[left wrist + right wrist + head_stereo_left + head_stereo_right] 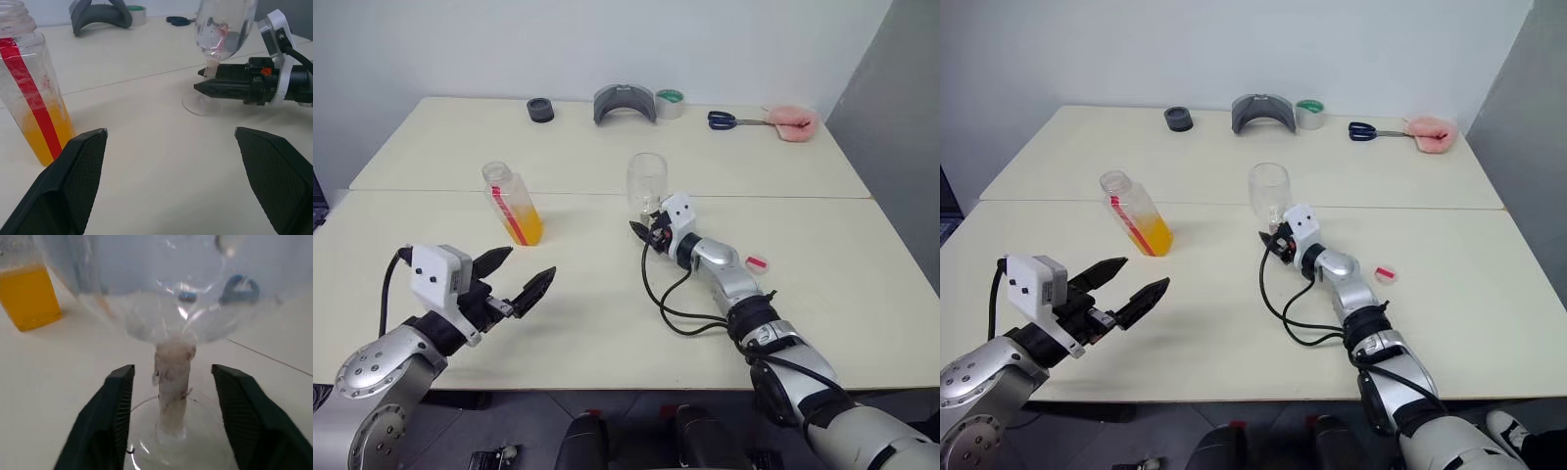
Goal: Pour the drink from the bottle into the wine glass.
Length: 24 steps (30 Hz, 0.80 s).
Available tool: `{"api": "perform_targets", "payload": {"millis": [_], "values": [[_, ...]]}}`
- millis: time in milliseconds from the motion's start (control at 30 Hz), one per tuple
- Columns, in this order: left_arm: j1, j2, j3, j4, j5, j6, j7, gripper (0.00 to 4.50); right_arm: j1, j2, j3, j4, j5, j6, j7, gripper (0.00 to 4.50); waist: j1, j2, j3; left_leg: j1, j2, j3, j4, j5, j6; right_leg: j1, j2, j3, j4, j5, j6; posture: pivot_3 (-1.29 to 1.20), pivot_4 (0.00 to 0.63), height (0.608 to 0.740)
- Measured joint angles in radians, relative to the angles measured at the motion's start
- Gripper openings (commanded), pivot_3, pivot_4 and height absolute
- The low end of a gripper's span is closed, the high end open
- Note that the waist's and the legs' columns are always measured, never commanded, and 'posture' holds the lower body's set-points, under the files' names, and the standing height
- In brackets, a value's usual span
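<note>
1. The right claw (168, 396) has its two black fingers spread apart on either side of the stem of the clear, round-bowled wine glass (647, 182), touching neither side.
2. The glass stands upright on the cream counter (607, 313), near its middle.
3. The left claw (520, 277) gapes wide and holds nothing, hovering low at the near left.
4. Beyond the left claw, the small clear squarish plastic bottle (512, 203), uncapped, holds orange-yellow drink (526, 227) in its lower part.
</note>
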Motion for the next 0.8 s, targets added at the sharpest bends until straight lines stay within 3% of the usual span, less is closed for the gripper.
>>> {"api": "perform_targets", "payload": {"millis": [67, 200, 333, 500, 633, 800], "values": [[-0.006, 0.008, -0.006, 0.007, 0.006, 0.0, -0.005, 4.5, 0.071, -0.028, 0.004, -0.104, -0.002, 0.03, 0.011, 4.38, 0.003, 0.0, 0.0, 0.0, 0.0, -0.001, 0.0, 0.0, 0.0, 0.0, -0.001, -0.001, 0.0, 0.0, 0.0, 0.0, 0.15, 0.74], [-0.005, 0.012, 0.0, 0.049, 0.041, -0.023, -0.005, 4.5, 0.278, -0.154, 0.018, -0.454, 0.031, 0.184, 0.091, 4.45, 0.008, 0.001, 0.001, -0.001, -0.001, -0.001, 0.0, 0.0, 0.0, 0.0, -0.002, -0.001, -0.001, -0.001, 0.0, 0.0, 0.15, 0.74], [-0.012, -0.014, 0.019, 0.089, 0.058, -0.048, 0.021, 4.5, 0.386, -0.304, -0.009, -0.843, 0.213, 0.424, 0.218, 4.45, 0.005, 0.003, 0.002, -0.001, 0.0, -0.001, 0.0, 0.0, 0.0, 0.0, -0.002, -0.001, 0.0, -0.002, 0.001, 0.0, 0.15, 0.74], [-0.064, -0.051, 0.019, 0.161, 0.089, -0.086, 0.067, 4.5, 0.371, -0.452, -0.071, -1.12, 0.463, 0.705, 0.302, 4.45, 0.003, 0.002, 0.001, 0.0, 0.0, -0.003, 0.0, 0.0, 0.0, 0.001, 0.001, -0.003, 0.0, -0.003, 0.003, 0.0, 0.15, 0.74], [-0.155, -0.057, 0.025, 0.286, 0.153, -0.132, 0.127, 4.5, 0.267, -0.552, -0.11, -1.177, 0.617, 0.871, 0.345, 4.45, 0.004, 0.002, 0.001, 0.0, 0.0, -0.002, 0.001, 0.0, 0.0, 0.001, 0.001, -0.002, 0.0, -0.003, 0.003, 0.0, 0.15, 0.74], [-0.237, -0.044, 0.018, 0.419, 0.215, -0.182, 0.12, 4.5, 0.179, -0.583, -0.113, -1.174, 0.666, 0.938, 0.353, 4.45, 0.006, 0.001, 0.001, -0.001, 0.0, -0.002, 0.0, 0.0, 0.0, 0.0, 0.0, -0.004, -0.001, -0.002, 0.001, 0.0, 0.15, 0.74]]}}
